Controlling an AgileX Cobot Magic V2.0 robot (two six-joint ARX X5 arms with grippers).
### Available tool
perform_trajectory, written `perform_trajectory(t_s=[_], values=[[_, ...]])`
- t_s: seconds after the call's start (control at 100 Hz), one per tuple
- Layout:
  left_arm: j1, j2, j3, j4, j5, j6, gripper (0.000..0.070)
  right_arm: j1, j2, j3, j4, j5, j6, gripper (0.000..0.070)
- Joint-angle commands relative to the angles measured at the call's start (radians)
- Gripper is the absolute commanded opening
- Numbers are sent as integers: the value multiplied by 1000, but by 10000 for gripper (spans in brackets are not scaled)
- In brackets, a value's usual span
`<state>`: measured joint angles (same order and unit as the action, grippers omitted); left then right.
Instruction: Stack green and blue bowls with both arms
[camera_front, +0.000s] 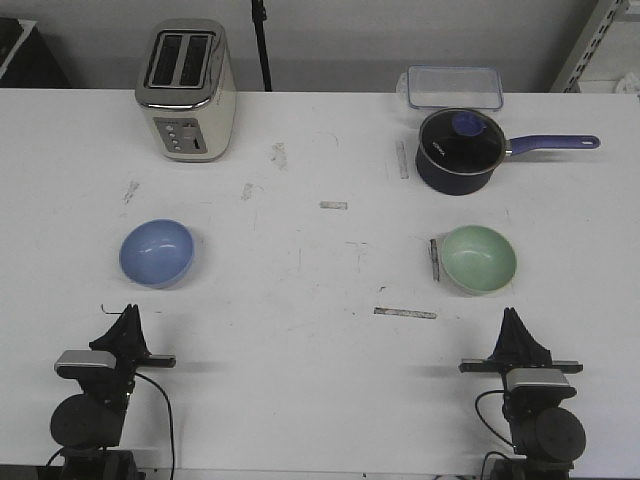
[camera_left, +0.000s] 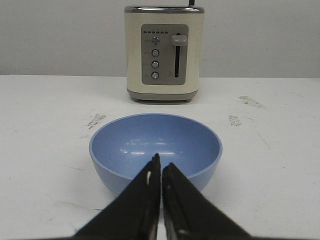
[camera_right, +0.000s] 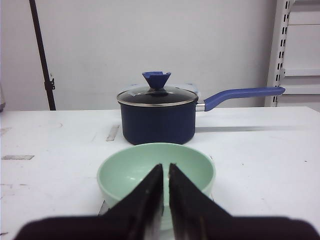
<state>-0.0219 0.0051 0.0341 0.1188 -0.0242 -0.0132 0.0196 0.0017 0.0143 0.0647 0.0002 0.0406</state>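
Note:
The light blue bowl (camera_front: 157, 252) (camera_left: 155, 145) sits upright and empty on the left side of the white table. On the right side stands the pale green bowl (camera_front: 479, 259) (camera_right: 156, 172), also upright and empty. My left gripper (camera_front: 129, 315) (camera_left: 161, 164) is shut, close to the table's front edge, just short of the blue bowl and apart from it. My right gripper (camera_front: 512, 318) (camera_right: 165, 167) is shut too, just short of the green bowl, holding nothing.
A cream toaster (camera_front: 186, 89) (camera_left: 164, 52) stands at the back left. A dark navy saucepan (camera_front: 460, 149) (camera_right: 157, 116) with glass lid and purple handle sits behind the green bowl, a clear plastic box (camera_front: 454, 87) behind it. Tape scraps (camera_front: 405, 313) lie mid-table.

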Motion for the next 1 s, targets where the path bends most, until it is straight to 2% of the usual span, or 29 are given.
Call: perform_trajectory(t_s=[0.0,0.11,0.24,0.54,0.76,0.99], values=[[-1,-2,-23,13,-2,1,1,1,0,-2,10,-1,-4,12],[-1,-2,-23,13,-2,1,1,1,0,-2,10,-1,1,12],[-1,-2,-23,13,-2,1,1,1,0,-1,19,-1,69,12],[-1,-2,-23,13,-2,1,1,1,0,73,7,-1,44,12],[-1,-2,-23,13,-2,1,1,0,48,218,-124,0,-5,12],[-1,-2,-23,13,-2,1,1,0,235,387,-251,-1,-23,12]])
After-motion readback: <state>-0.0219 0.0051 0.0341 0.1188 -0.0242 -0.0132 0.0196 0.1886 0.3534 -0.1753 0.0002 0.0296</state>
